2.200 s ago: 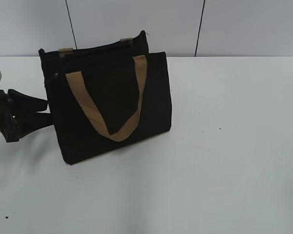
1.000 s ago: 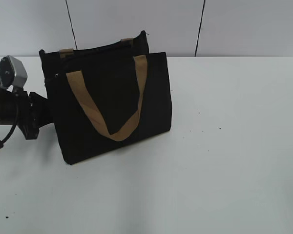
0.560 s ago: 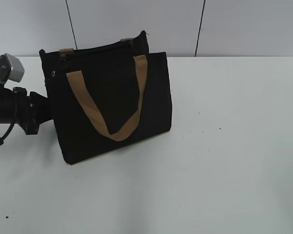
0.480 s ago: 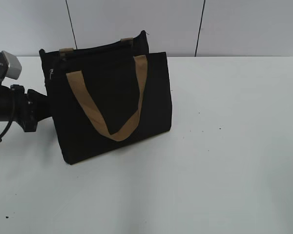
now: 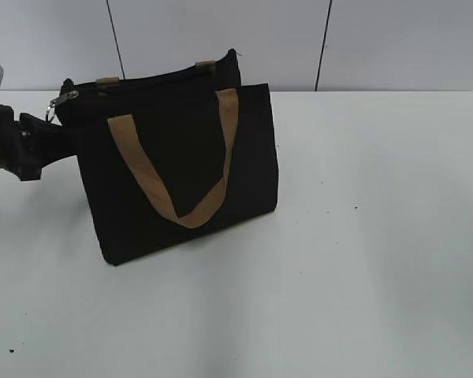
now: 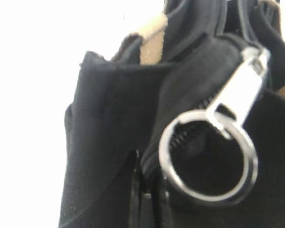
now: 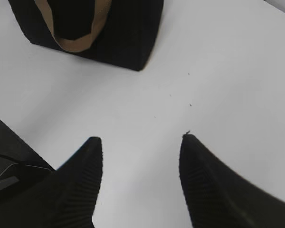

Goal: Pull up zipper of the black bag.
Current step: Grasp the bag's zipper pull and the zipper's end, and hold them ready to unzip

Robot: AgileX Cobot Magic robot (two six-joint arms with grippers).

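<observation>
The black bag (image 5: 181,157) stands upright on the white table, left of centre, its tan handle (image 5: 154,185) hanging down the front. The zipper's silvery pull with a metal ring (image 5: 61,101) sits at the bag's top left corner. My left gripper (image 5: 63,135) comes in from the left and presses against that corner. In the left wrist view its jaws (image 6: 149,204) are shut on the zipper line just below the ring (image 6: 206,159) and pull (image 6: 237,90). My right gripper (image 7: 140,140) is open and empty above bare table, apart from the bag (image 7: 123,38).
The white table (image 5: 363,236) stretches right and forward of the bag. A pale wall with dark seams (image 5: 323,47) runs behind it. A dark edge (image 7: 9,156) shows at the lower left of the right wrist view.
My left gripper has risen along the bag's left side to its top corner. The silvery pull has moved up and left with it and now sticks out at the corner.
</observation>
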